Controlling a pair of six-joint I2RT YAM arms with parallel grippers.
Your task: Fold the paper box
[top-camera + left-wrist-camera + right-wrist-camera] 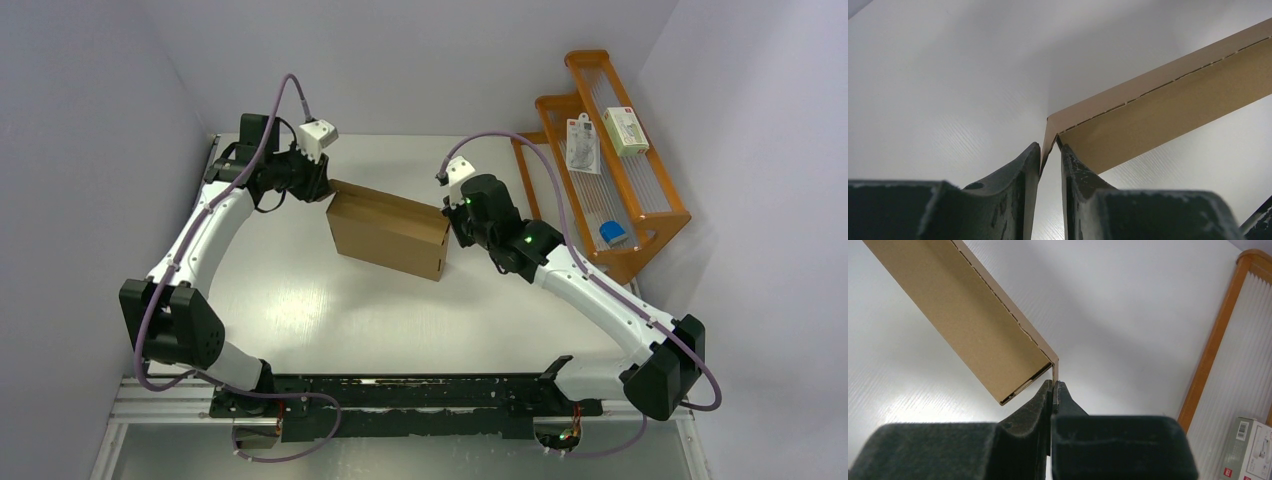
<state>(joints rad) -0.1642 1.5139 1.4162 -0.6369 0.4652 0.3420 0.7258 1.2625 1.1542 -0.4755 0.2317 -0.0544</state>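
The paper box (390,232) is a brown cardboard mailer folded into a shallow rectangular shape, at the middle of the white table (330,310). My left gripper (325,188) is at its far left corner. In the left wrist view the gripper (1050,150) is closing on a thin wall at the corner of the box (1168,105). My right gripper (450,215) is at the box's right end. In the right wrist view the gripper (1053,385) is shut on a thin flap at the open end of the box (973,325).
An orange wire-fronted rack (620,150) stands at the right, holding small white packages (583,143) and a blue item (613,232). Its frame (1218,340) and a white package (1253,450) show in the right wrist view. White walls enclose the table.
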